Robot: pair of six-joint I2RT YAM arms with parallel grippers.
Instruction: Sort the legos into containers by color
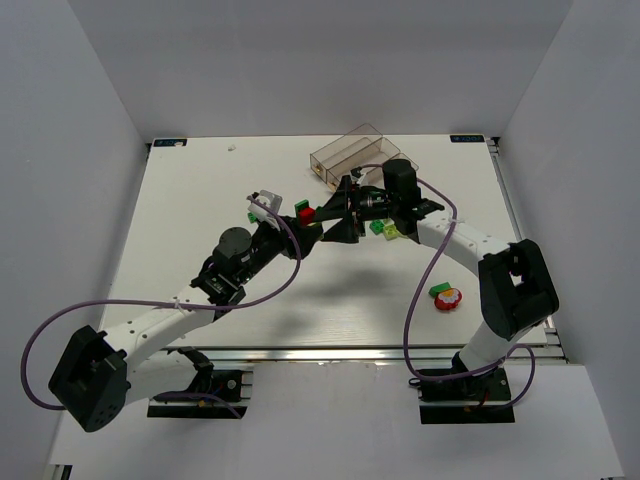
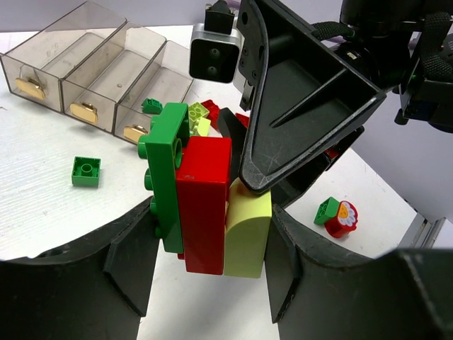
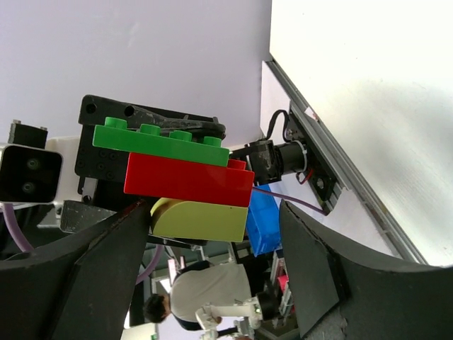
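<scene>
Mid-frame overhead, the left gripper (image 2: 207, 248) clamped a stack of green, red and lime-yellow plastic bricks (image 2: 202, 191) in its jaws. The right gripper (image 3: 216, 230) stood with jaws wide open around it.

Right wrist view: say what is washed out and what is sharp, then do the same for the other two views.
Right wrist: the stack is sharp, while the white surface at upper right is washed out and featureless. Left wrist: stack and tray are both crisp and evenly lit. Top external: even light, with soft arm shadows on the table.
</scene>
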